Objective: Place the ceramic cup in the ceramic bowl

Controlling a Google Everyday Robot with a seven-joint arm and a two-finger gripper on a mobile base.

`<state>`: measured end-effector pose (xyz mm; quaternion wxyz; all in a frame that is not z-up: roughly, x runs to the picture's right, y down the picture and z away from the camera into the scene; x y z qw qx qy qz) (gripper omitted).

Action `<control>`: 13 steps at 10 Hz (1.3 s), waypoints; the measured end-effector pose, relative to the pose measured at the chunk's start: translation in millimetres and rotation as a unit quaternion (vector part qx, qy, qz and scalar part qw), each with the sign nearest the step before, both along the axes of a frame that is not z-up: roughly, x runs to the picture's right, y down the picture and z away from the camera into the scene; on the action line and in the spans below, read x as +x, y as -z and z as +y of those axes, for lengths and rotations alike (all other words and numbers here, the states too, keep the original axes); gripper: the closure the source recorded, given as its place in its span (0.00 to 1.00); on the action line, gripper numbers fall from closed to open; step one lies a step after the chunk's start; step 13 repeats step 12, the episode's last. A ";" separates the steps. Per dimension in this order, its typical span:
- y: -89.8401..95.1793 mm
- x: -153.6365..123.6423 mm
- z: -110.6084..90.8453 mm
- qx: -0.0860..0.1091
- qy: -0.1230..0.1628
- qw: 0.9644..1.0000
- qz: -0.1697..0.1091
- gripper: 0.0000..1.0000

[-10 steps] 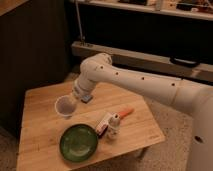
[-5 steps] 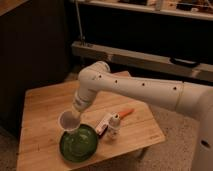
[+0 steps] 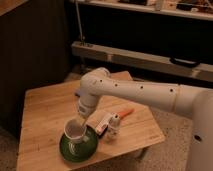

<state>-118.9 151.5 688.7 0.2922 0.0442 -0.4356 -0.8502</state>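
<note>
The white ceramic cup (image 3: 75, 131) sits upright over the left part of the green ceramic bowl (image 3: 80, 148), which rests near the front edge of the wooden table (image 3: 45, 107). My gripper (image 3: 80, 119) is at the end of the white arm, right at the cup's far rim, above the bowl. I cannot tell whether the cup rests in the bowl or is held just above it.
A white bottle-like object with a red label (image 3: 107, 124) lies just right of the bowl. An orange carrot-like item (image 3: 127, 112) lies behind it. A dark wall stands to the left and a shelf with a rail behind the table.
The arm has swung toward the front of the table, carrying the cup from the table's left middle to over the green bowl.
</note>
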 end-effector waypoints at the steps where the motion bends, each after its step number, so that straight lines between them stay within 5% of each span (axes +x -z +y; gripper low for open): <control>1: 4.6 1.5 5.4 0.000 0.011 1.000 0.001 0.43; 4: 8.7 0.1 30.4 -0.003 0.025 1.000 -0.006 0.20; 9: 10.6 -14.6 36.9 -0.014 0.024 0.999 -0.025 0.20; 11: 17.3 -7.8 17.4 0.021 -0.009 1.000 -0.015 0.20; 12: 21.6 -1.3 3.8 0.056 -0.036 0.998 -0.003 0.20; 13: 21.6 -1.3 3.8 0.056 -0.036 0.998 -0.003 0.20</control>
